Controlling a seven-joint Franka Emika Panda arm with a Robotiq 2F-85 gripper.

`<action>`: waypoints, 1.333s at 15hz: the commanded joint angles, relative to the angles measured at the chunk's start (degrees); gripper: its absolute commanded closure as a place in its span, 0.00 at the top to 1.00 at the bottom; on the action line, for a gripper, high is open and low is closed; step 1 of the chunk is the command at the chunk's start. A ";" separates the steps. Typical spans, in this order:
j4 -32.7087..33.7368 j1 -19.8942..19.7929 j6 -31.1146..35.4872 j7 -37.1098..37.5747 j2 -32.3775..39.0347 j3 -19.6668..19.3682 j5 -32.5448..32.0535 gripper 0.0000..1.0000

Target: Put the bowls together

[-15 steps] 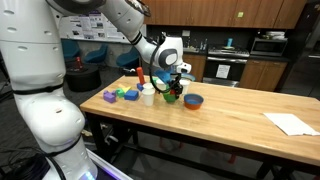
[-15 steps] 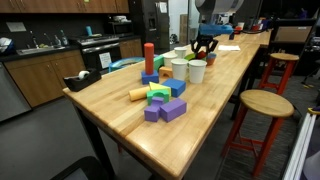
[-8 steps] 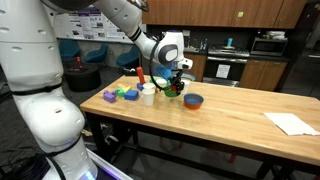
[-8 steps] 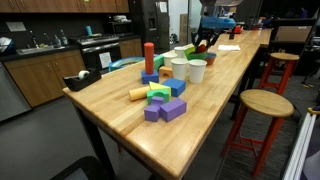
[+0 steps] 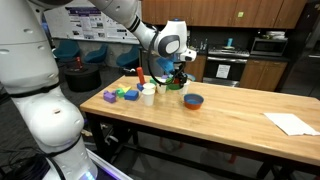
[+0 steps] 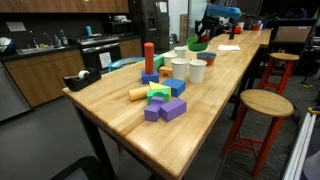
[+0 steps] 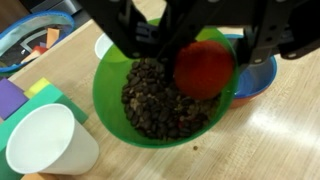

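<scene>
Gripper (image 5: 177, 75) was clamped on the green bowl (image 7: 108, 90), holding it level off the table (image 5: 240, 115) so its dark contents wouldn't spill, near the blue bowl (image 5: 193, 100), likely its nest.

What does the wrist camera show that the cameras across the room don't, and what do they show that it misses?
Only the wrist view looks down into the green bowl: it is full of small dark brown bits, with a blurry red round shape above it that I cannot identify. Only the exterior views show the tall red cylinder, the white paper and the stool. Shared: the hand holding the green bowl above the table, a white cup, the blue bowl and coloured blocks.
</scene>
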 commanded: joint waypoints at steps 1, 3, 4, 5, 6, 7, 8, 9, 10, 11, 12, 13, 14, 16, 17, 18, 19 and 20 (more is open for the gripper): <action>2.14 -1.13 -3.53 -2.78 -0.31 -1.08 3.70 0.27; 3.40 -1.72 -4.78 -3.54 0.36 -1.76 5.20 0.27; 4.13 -2.03 -5.12 -4.17 0.83 -2.15 6.05 0.27; 4.90 -2.34 -5.80 -4.58 1.28 -2.51 6.62 0.27; 5.62 -2.62 -6.41 -4.95 1.73 -2.84 7.22 0.27; 6.37 -2.90 -6.97 -5.38 2.27 -3.14 7.79 0.27; 7.11 -3.13 -7.50 -5.68 2.93 -3.35 8.27 0.27; 7.72 -3.33 -7.93 -5.71 3.50 -3.48 8.47 0.27; 8.48 -3.53 -8.26 -5.98 4.36 -3.60 8.92 0.27; 9.18 -3.69 -8.58 -6.10 5.14 -3.66 9.16 0.27; 9.91 -3.84 -8.92 -6.13 5.97 -3.68 9.33 0.27; 10.70 -3.98 -9.13 -5.74 6.88 -3.70 9.24 0.27; 11.42 -4.15 -9.52 -5.75 7.63 -3.67 9.31 0.27; 12.92 -4.49 -10.08 -5.44 9.17 -3.69 9.20 0.27; 13.56 -4.69 -10.29 -5.45 9.86 -3.68 9.31 0.27; 14.07 -4.96 -10.53 -5.56 10.38 -3.70 9.39 0.27; 14.44 -5.29 -10.78 -5.77 10.82 -3.74 9.59 0.27; 14.73 -5.60 -10.90 -5.86 11.20 -3.76 9.79 0.27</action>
